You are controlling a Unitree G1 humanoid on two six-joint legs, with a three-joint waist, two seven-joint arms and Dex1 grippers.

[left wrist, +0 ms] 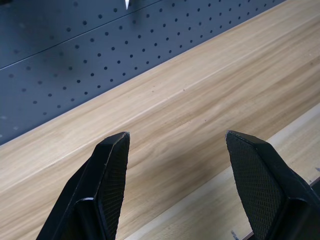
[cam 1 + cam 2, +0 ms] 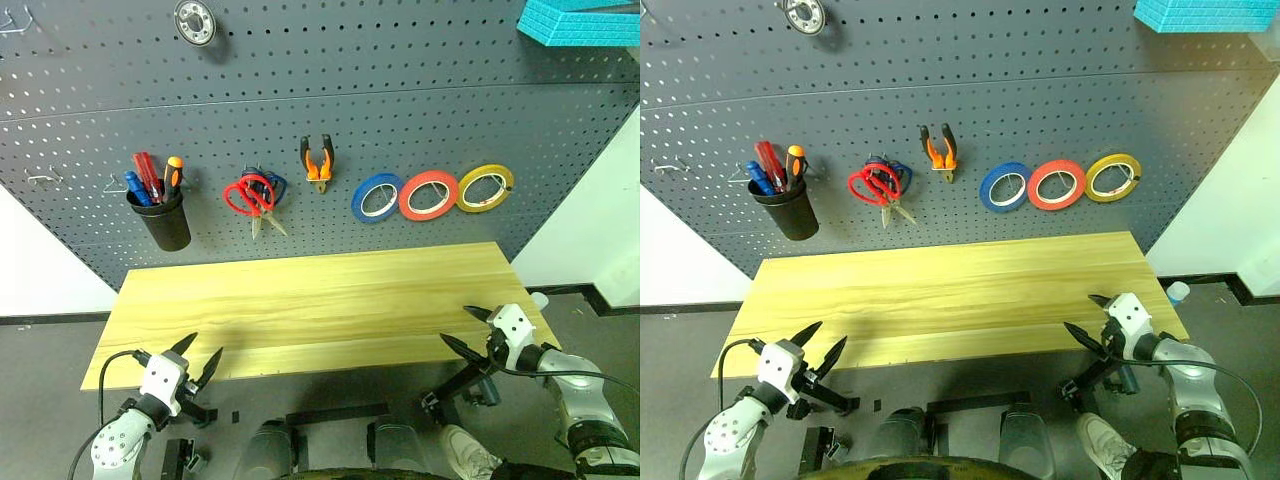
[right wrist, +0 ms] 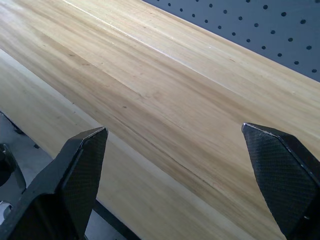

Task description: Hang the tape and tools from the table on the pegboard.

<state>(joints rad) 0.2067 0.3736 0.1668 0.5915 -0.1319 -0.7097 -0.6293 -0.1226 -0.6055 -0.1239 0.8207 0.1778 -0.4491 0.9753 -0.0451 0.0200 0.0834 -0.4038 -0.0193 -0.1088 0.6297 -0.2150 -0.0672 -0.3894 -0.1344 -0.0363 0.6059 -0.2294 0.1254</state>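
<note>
Both end effectors, left (image 2: 198, 353) and right (image 2: 464, 329), sit wide apart and empty at the surface's (image 2: 320, 300) near edge. We see the tape (image 2: 428, 194) on the pegboard (image 2: 420, 110) between blue and yellow rings; light, rigid ring, we'd pinch its rim. Red scissors (image 2: 250, 196): stiff, slick, take at handles. Pliers (image 2: 317, 160): heaviest, grab at rubber grips. Blue screwdriver (image 2: 135, 187) stands in the black cup (image 2: 165, 221): thin, rolls easily. All hang well apart from both end effectors, beyond the surface.

No text, label, brand, number or sign can be read on anything here.
</note>
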